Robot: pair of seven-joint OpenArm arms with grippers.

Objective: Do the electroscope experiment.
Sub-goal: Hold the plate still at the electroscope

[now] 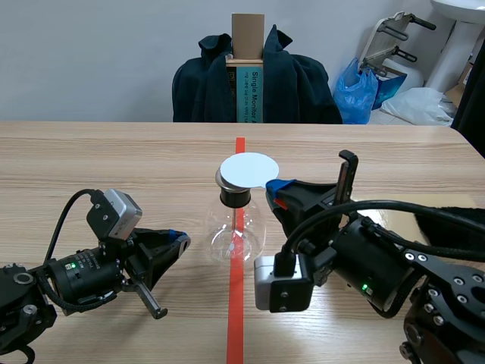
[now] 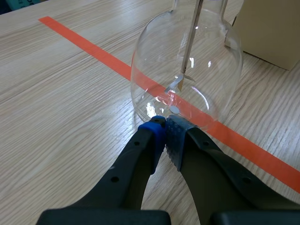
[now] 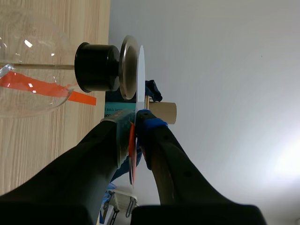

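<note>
Centrally on the wooden table (image 1: 114,159), astride the red tape line (image 1: 236,318): a clear glass electroscope (image 1: 236,227), upright, long axis vertical, with a black stopper (image 3: 96,67) and a metal plate (image 3: 127,61) on top. Flat over that plate, a thin white disc (image 1: 248,168), pinched at its near edge by the right gripper (image 3: 136,115), pads closed on it from the robot's right. Also between those pads, something orange-red, possibly a tab or handle, hard to tell. Disc face parallel to the plate, seemingly touching or very nearly so; edge-on from the right wrist, no clear gap. Low on the table at the other side, the left gripper (image 2: 165,123), pads pressed together on nothing, tips just beside the foot of the glass bulb and pointing at it. Inside the bulb, a thin rod (image 2: 192,37) running down to small foil leaves (image 2: 176,83). By this layout, right arm clearly the working one; next move likely straight along the vertical axis, disc kept level over the plate.
</note>
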